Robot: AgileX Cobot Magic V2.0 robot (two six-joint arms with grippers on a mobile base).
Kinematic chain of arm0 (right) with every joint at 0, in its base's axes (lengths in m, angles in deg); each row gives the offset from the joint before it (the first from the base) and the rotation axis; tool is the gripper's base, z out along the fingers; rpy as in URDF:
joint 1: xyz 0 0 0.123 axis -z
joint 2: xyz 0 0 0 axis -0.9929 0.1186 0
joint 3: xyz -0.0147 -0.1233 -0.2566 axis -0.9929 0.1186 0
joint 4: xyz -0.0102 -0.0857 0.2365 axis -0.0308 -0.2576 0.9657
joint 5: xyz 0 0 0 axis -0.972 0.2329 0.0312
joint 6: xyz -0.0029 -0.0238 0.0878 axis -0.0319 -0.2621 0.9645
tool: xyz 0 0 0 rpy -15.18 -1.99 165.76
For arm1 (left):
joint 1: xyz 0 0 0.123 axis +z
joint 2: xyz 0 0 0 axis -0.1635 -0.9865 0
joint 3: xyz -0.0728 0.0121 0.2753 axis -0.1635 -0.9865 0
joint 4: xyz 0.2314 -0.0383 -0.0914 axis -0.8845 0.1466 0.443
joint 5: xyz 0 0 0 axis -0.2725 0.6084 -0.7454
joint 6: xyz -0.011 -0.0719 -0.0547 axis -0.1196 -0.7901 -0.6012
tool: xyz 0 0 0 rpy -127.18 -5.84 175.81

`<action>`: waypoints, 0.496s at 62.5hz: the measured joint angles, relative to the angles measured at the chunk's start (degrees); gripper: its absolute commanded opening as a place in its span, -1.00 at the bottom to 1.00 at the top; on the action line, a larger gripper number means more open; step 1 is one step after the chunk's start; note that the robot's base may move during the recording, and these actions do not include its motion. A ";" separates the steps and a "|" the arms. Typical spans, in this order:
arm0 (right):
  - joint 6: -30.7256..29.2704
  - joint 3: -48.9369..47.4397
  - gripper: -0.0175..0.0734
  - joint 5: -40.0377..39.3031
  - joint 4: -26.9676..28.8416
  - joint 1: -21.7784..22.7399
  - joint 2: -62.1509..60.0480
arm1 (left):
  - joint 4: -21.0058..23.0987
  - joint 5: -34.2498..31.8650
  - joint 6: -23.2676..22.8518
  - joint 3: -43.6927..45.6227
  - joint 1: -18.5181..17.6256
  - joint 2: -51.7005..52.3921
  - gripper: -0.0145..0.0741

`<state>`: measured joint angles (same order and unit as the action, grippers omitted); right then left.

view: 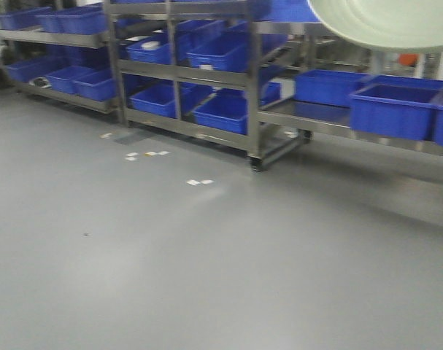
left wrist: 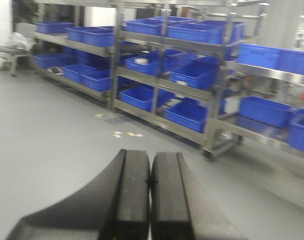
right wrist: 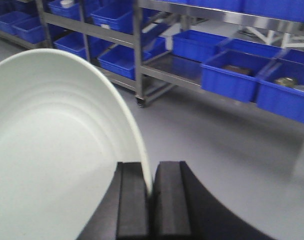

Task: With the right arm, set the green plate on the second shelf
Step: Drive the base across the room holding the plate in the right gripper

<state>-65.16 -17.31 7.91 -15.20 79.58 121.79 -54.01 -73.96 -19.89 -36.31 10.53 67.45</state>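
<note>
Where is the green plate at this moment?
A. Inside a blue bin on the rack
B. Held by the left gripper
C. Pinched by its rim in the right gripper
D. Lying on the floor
C: in the right wrist view the right gripper is shut on the rim of the green plate; the left gripper is shut and empty.

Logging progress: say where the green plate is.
Right wrist view: the green plate is pinched by its rim in the right gripper, short of the shelves.
</note>
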 measured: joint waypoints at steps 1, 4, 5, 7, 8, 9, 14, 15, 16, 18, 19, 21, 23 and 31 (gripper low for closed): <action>0.00 0.00 -0.50 0.00 0.00 0.00 0.00 | 0.00 0.00 0.00 0.00 0.00 0.00 -0.38; 0.00 0.00 -0.50 0.00 0.00 0.00 0.00 | 0.00 0.00 0.00 0.00 0.00 0.00 -0.38; 0.00 0.00 -0.50 0.00 0.00 0.00 0.00 | 0.00 0.00 0.00 0.00 0.00 0.00 -0.38; 0.00 0.00 -0.50 0.00 0.00 0.00 0.00 | 0.00 0.00 0.00 0.00 0.00 0.00 -0.38; 0.00 0.00 -0.50 0.00 0.00 0.00 0.00 | 0.00 0.00 0.00 0.00 0.00 0.00 -0.38; 0.00 0.00 -0.50 0.00 0.00 0.00 0.00 | 0.00 0.00 0.00 0.00 0.00 0.00 -0.38; 0.00 0.00 -0.50 0.00 0.00 0.00 0.00 | 0.00 0.00 0.00 0.00 0.00 0.00 -0.38; 0.00 0.00 -0.50 0.00 0.00 0.00 0.00 | 0.00 0.00 0.00 0.00 0.00 0.00 -0.38; 0.00 0.00 -0.50 0.00 0.00 0.00 0.00 | 0.00 0.00 0.00 0.00 0.00 0.00 -0.38; 0.00 0.00 -0.50 0.00 0.00 0.00 0.00 | 0.00 0.00 0.00 0.00 0.00 0.00 -0.38; 0.00 0.00 -0.50 0.00 0.00 0.00 0.00 | 0.00 0.00 0.00 0.00 0.00 0.00 -0.38; 0.00 0.00 -0.50 0.00 0.00 0.00 0.00 | 0.00 0.00 0.00 0.00 0.00 0.00 -0.38; 0.00 0.00 -0.50 0.00 0.00 0.00 0.00 | 0.00 0.00 0.00 0.00 0.00 0.00 -0.38; 0.00 0.00 -0.50 0.00 0.00 0.00 0.00 | 0.00 0.00 0.00 0.00 0.00 0.00 -0.38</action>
<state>-65.16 -17.31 7.91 -15.20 79.58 121.79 -54.01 -73.96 -19.89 -36.31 10.53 67.45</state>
